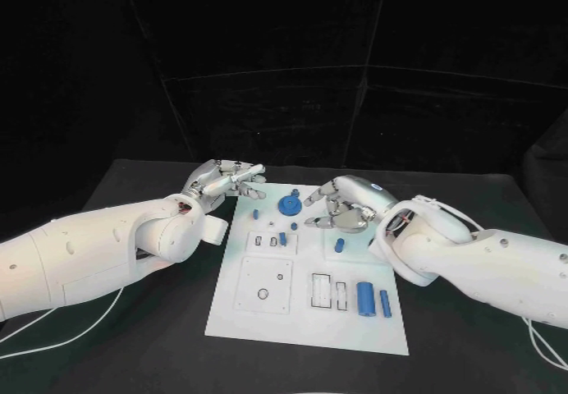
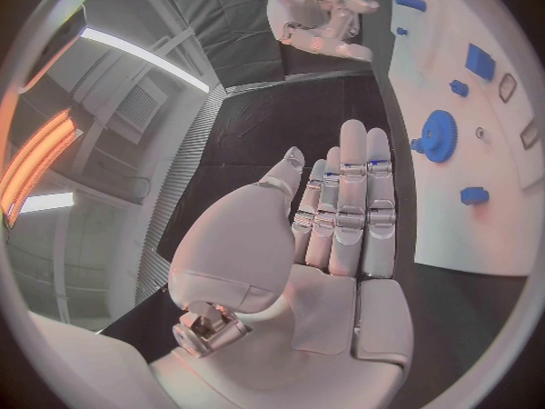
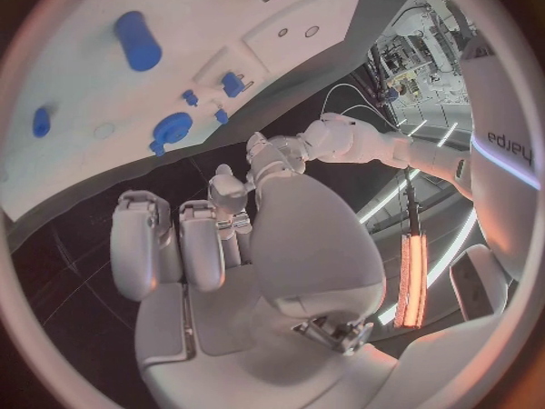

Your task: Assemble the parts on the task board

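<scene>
Board position: task board (image 1: 267,324) lies flat mid-table, long axis running near to far, both hands at its far end.

Left hand (image 1: 225,180) hovers just off the board's far-left corner; its wrist view shows fingers straight and side by side, palm bare, nothing held. Right hand (image 1: 343,205) hangs over the far-right part of the board, fingers loosely curled and apart, nothing visible between them.

Parts: blue gear (image 1: 288,203) stands at the far end between the two hands. Small blue pegs (image 1: 340,245) dot the middle. Two longer blue cylinders (image 1: 367,298) lie near the right edge, toward the near end.

Handling judgement: pieces look like small rigid plastic, light, smooth, probably inclined to roll or skid on the white plate. Cylinders best pinched across the middle; gear by its rim or hub.
</scene>
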Controlling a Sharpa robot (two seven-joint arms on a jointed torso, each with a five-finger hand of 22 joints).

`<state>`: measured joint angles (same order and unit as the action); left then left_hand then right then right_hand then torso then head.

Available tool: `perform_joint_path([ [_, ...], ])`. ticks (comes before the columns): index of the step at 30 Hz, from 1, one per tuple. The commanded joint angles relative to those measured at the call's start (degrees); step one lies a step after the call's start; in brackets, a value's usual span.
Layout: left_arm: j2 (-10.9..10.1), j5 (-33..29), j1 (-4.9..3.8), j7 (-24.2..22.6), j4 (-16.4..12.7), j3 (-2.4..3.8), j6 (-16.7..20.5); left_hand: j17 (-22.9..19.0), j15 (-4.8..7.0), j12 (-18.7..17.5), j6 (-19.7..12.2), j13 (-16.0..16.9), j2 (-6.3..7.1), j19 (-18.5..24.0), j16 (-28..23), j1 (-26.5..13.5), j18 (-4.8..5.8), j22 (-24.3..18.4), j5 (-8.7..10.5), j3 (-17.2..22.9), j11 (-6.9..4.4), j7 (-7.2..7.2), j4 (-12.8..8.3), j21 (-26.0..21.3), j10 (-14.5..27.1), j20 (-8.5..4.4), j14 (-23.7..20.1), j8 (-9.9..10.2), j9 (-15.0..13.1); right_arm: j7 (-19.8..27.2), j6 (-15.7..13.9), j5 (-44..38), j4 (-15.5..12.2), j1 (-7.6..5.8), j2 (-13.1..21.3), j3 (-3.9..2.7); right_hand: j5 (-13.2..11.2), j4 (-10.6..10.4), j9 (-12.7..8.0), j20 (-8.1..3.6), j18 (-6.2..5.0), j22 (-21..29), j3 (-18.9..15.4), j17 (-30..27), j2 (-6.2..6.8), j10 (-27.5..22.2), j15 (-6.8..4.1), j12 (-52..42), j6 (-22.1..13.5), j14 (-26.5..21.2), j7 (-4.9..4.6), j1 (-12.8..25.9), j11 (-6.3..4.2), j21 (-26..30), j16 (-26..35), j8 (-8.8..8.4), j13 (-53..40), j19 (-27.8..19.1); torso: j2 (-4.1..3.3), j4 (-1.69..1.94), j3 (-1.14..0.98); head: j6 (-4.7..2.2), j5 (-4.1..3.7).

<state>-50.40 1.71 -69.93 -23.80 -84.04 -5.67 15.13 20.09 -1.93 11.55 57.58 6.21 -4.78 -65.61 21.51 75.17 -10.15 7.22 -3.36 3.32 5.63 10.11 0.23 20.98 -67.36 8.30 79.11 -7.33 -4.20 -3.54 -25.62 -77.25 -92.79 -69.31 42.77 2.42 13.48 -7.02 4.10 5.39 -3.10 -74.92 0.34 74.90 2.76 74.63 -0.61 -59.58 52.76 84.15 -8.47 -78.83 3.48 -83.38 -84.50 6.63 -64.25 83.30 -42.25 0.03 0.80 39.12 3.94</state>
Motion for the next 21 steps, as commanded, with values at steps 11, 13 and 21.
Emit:
perform_joint_path([
  [11, 1.08, 33.36, -2.73, 37.04, 2.46, 0.09, -13.96, 62.72, 3.77, 24.29, 1.57, 18.50, 0.10, -11.71, 63.53, -8.49, 1.97, 25.53, 0.23, -1.44, -3.55, -3.75, 5.53, 29.47, -0.86, -4.45, 8.89, -9.47, -3.85, 5.47, 2.25, 13.30, -1.71, -3.52, 8.12, -1.44, 0.26, -0.40, 0.06, -0.37, 0.03, -0.72, -0.66, 6.26, -0.79, 0.43, -0.50, -0.27, 1.18, 3.70, 0.13, 0.08, -0.28, 0.19, 0.64, 0.79, -0.02, -0.15, 1.23, -0.41, -0.69, 0.54, 0.49],
  [13, 1.78, 36.86, -3.18, 40.29, 2.80, 0.10, -15.66, 66.24, 4.67, 30.30, 1.39, 23.15, 1.21, -13.27, 66.09, -11.33, 2.55, 34.00, 0.50, -4.90, -4.71, -4.56, 8.25, 36.72, -0.04, -5.11, 9.87, -12.37, -5.64, 5.31, 2.38, 13.47, -1.46, -3.68, 8.47, -1.48, 0.85, -1.38, 0.02, -0.40, -0.03, -0.43, -1.80, 5.98, -0.51, 0.48, -0.52, -0.19, 1.26, 3.64, 0.20, 1.51, -0.31, 0.35, 0.88, 0.94, 0.13, -0.28, 1.50, -0.52, -0.86, 0.75, 0.63],
  [21, 5.50, 44.56, -4.98, 47.67, 4.81, 0.10, -19.26, 69.91, 5.93, 52.69, 0.01, 47.53, 0.96, -14.38, 68.49, -12.09, 4.45, 49.69, 0.53, -11.96, -5.91, -6.45, 13.78, 49.08, -4.53, -6.16, 10.89, -21.83, -12.60, 4.27, 3.06, 12.36, -0.09, -4.10, 8.75, -1.53, 1.52, -2.00, -0.03, -0.49, -0.22, 0.47, -2.99, 5.08, -0.38, 0.25, -0.62, 0.33, 1.32, 3.43, 0.32, 1.98, -0.41, 0.83, 1.59, 1.15, 0.67, -0.70, 2.04, -0.52, -1.28, 1.16, 1.01],
])
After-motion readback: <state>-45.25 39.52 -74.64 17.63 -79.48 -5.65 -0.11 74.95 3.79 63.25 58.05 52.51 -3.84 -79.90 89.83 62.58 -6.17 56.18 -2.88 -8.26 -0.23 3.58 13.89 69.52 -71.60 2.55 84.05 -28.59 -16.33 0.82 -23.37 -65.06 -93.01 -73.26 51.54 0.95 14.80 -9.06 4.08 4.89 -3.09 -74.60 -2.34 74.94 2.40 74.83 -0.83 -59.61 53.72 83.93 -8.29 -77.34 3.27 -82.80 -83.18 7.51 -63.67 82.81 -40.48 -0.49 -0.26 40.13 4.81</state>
